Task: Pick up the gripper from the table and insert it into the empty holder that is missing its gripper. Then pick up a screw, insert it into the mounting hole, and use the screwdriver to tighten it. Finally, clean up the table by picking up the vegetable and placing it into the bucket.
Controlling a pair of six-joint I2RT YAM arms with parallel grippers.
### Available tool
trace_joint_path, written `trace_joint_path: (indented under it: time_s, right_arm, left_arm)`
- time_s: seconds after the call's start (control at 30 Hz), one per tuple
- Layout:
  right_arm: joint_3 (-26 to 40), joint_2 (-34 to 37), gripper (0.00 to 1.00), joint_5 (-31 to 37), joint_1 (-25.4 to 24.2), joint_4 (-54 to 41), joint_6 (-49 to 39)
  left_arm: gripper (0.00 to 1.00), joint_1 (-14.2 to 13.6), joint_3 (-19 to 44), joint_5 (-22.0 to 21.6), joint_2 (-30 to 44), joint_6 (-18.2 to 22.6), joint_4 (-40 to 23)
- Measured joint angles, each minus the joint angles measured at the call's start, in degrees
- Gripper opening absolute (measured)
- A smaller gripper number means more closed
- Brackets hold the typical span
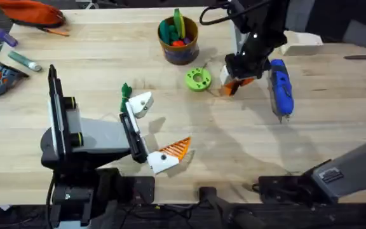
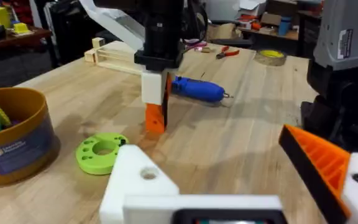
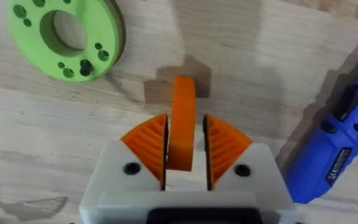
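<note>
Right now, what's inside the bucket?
The bucket holds green toy pieces standing above its rim, with some orange and red lower down. Whatever lies at the bottom is covered by them and by the wall.

Bucket (image 1: 178,39) behind the disc (image 1: 198,79); screwdriver (image 1: 281,89) well right of both.

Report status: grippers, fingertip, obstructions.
Right gripper not yet shut on the gripper, at the table. Left gripper open, holder bare. Green disc, screwdriver close by.
</note>
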Motion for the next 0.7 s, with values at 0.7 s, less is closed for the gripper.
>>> trace_joint_path:
  time_s: [0.7]
  right_arm:
    - [0.00, 0.00, 0.016, 0.00, 0.00, -0.20, 0.00]
  left_arm:
    - [0.986, 0.00, 0.00, 0.00, 0.01, 0.00, 0.00]
